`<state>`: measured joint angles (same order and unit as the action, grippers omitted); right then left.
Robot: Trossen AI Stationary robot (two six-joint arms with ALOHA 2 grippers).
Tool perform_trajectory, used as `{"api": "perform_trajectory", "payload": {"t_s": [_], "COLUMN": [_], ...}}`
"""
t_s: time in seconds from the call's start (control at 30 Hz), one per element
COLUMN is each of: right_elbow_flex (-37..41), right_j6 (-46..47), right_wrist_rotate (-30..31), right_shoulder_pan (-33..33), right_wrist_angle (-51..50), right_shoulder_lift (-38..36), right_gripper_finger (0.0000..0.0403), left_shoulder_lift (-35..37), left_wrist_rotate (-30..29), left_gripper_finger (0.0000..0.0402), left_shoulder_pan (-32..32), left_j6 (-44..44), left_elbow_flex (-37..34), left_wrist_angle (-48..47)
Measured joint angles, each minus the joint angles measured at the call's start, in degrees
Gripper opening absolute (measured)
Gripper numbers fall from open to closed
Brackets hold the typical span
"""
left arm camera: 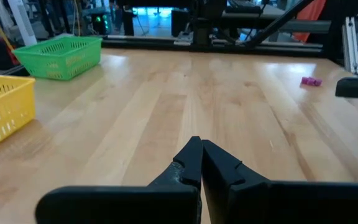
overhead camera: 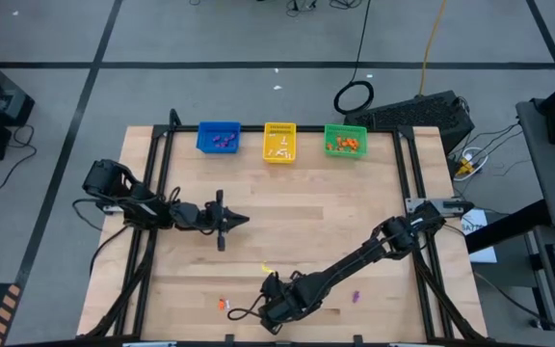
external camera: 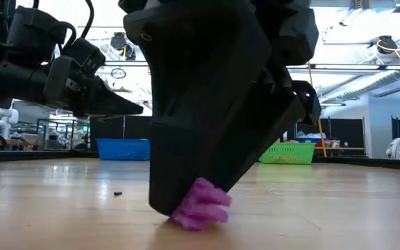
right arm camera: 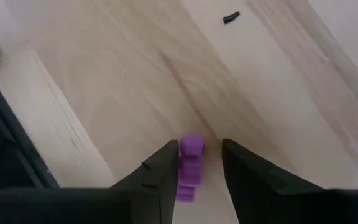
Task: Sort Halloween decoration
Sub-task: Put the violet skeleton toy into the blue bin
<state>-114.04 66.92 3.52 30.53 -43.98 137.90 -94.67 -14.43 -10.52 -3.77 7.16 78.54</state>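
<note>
While my right tool (right arm camera: 196, 171) is down at the near edge of the desk (overhead camera: 297, 222), its fingers (right arm camera: 160, 171) stand spread with a small purple trinket (right arm camera: 190, 167) lying on the wood between them. In the right wrist view the trinket sits just beside one finger, and I cannot tell whether that finger touches it; the other finger stands apart from it. From table height, the same purple trinket (external camera: 200, 204) rests on the desk, right at the tip of my right tool, which fills most of that view.

My left tool (overhead camera: 227, 220) waits over the left middle of the desk, its fingers (left arm camera: 219, 168) pressed together with nothing between them.

Along the far edge stand three baskets in a row: the blue basket (overhead camera: 219, 138) with purple trinkets in it, the yellow basket (overhead camera: 279, 142) with white ones, and the green basket (overhead camera: 345, 141) with orange ones.

Loose on the desk I see more pieces: an orange trinket (overhead camera: 224, 305) near the front edge, to the left of my right tool; a second purple trinket (overhead camera: 356, 297) to the right of that arm; and a small yellowish piece (overhead camera: 266, 269) just behind my right tool. A tiny dark scrap (right arm camera: 230, 17) lies on the wood, well ahead of my right tool.
</note>
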Motion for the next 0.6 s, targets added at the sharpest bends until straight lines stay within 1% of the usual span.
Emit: {"api": "perform_trajectory", "payload": {"t_s": [0.27, 0.33, 0.47, 0.57, 0.6], "right_elbow_flex": [0.0, 0.1, 0.2, 0.4, 0.5], "right_j6": [-2.3, -3.7, -9.1, -12.8, -14.5], "right_wrist_rotate": [-0.4, -0.7, -0.1, 2.6, 3.7], "right_shoulder_pan": [-0.1, -0.2, -0.2, -0.5, -0.5], "right_wrist_angle": [0.0, -0.1, -0.6, -2.1, -2.6], "right_shoulder_lift": [0.6, 0.7, -0.5, -1.9, -2.6], "right_gripper_finger": [0.0113, 0.0104, 0.006, 0.0019, 0.0012], "left_shoulder_lift": [0.0, 0.0, 0.0, 0.0, 0.0], "left_wrist_rotate": [0.2, 0.2, 0.2, 0.3, 0.3], "left_gripper_finger": [0.0011, 0.0011, 0.0011, 0.0011, 0.0011], "left_shoulder_pan": [0.0, 0.0, 0.0, 0.0, 0.2], "left_j6": [0.0, 0.0, 0.4, 1.1, 1.1], "left_elbow_flex": [0.0, 0.0, 0.0, -1.1, -1.8], "left_wrist_angle": [-0.6, -0.6, -0.7, -0.3, 0.7]}}
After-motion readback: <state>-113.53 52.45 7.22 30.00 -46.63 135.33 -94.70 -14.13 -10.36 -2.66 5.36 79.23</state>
